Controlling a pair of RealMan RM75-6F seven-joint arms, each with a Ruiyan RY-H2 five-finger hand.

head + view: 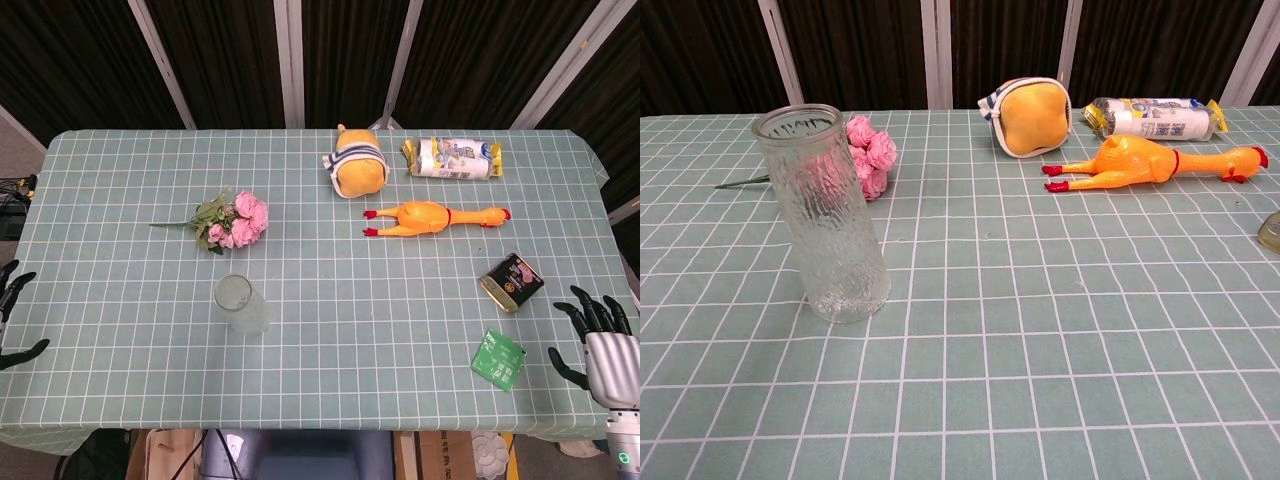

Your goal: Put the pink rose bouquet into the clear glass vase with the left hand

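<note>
The pink rose bouquet [230, 222] lies flat on the checked tablecloth left of centre, its green stem pointing left; the chest view shows its blooms [872, 155] behind the vase. The clear glass vase [240, 305] stands upright just in front of it, tall and textured in the chest view [825, 215]. My left hand [14, 318] shows only as dark fingertips at the table's left edge, fingers apart, holding nothing. At the front right corner, my right hand [600, 340] has its fingers spread and holds nothing.
A yellow plush toy [358, 165], a snack packet [452, 158] and a rubber chicken [435, 216] lie at the back right. A dark tin [511, 282] and a green sachet [498, 358] lie near my right hand.
</note>
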